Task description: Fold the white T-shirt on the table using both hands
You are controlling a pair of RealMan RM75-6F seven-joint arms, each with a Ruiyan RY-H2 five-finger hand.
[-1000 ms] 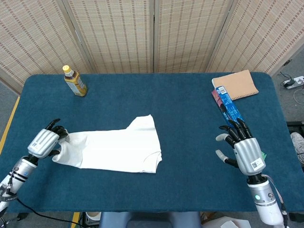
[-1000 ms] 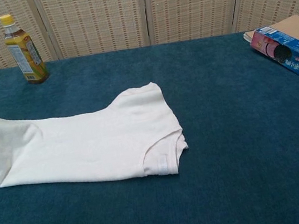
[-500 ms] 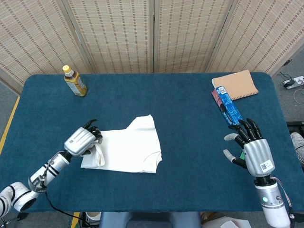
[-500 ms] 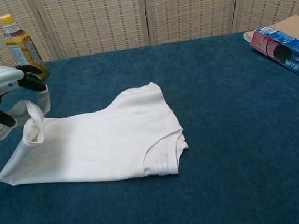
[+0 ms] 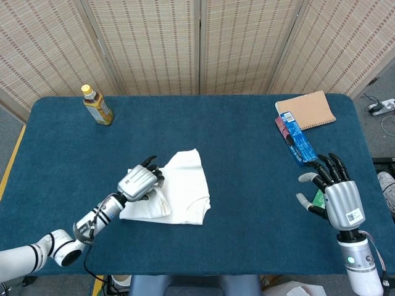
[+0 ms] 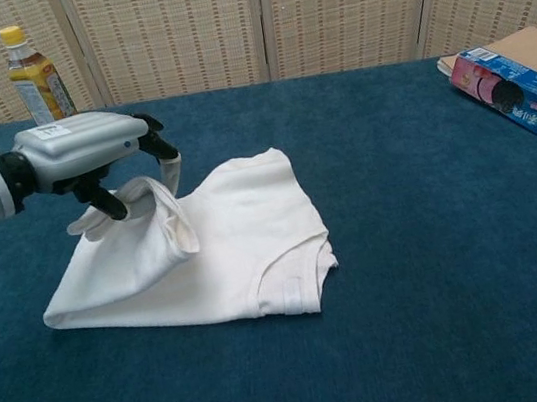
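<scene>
Matt white cloth T-shirt [image 6: 243, 235]

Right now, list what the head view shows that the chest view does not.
Only the head view shows the right hand, fingers spread and holding nothing, beside the table's right edge. Only the chest view shows the lifted fabric draping from the left hand's underside. Both show the white T-shirt, bottle, notebook and blue box.

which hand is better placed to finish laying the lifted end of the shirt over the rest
Left. The left hand already grips the raised end of the white T-shirt, above the flat part. The right hand hovers open near the table's far right edge, apart from the shirt.
</scene>
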